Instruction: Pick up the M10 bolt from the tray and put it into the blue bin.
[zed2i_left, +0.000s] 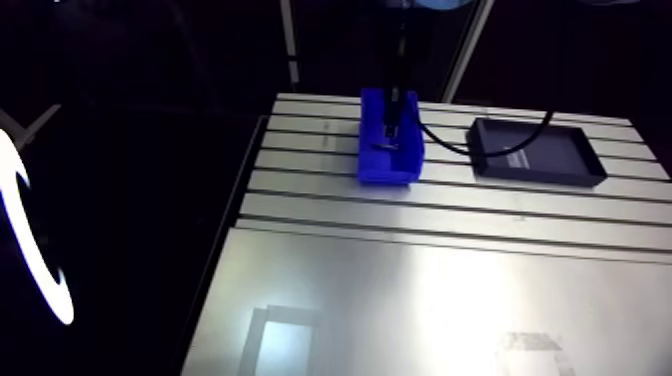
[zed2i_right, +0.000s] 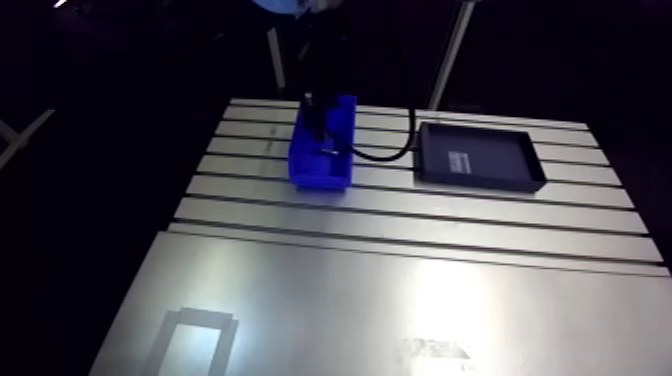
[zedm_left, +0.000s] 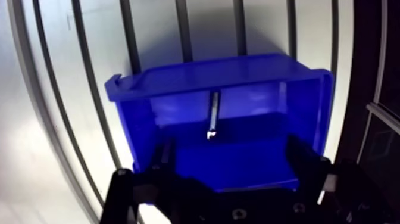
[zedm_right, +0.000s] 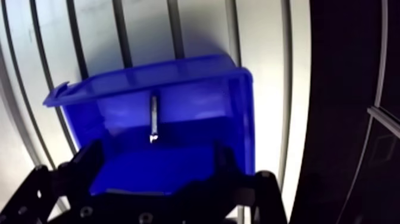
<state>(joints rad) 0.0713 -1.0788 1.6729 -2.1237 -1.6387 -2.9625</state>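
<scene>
Table (zed2i_left: 450, 210) (slotted) bears blue bin (zed2i_left: 385, 170), tray (zed2i_left: 535, 179).

You're looking at a bench (zed2i_right: 420, 215) of slotted aluminium, with dark slots (zedm_left: 183, 30) running side by side across its far half. A smooth metal sheet (zed2i_right: 330, 290) lies flat over the bench's near half and throws back a bright glare near its middle. Toward the bench's near left corner the sheet shows a dark-edged rectangle (zed2i_right: 197, 342); you cannot tell whether it is a mark or a reflection. Toward the bench's near right is a faint mottled patch (zed2i_right: 435, 348), too blurred to read.
</scene>
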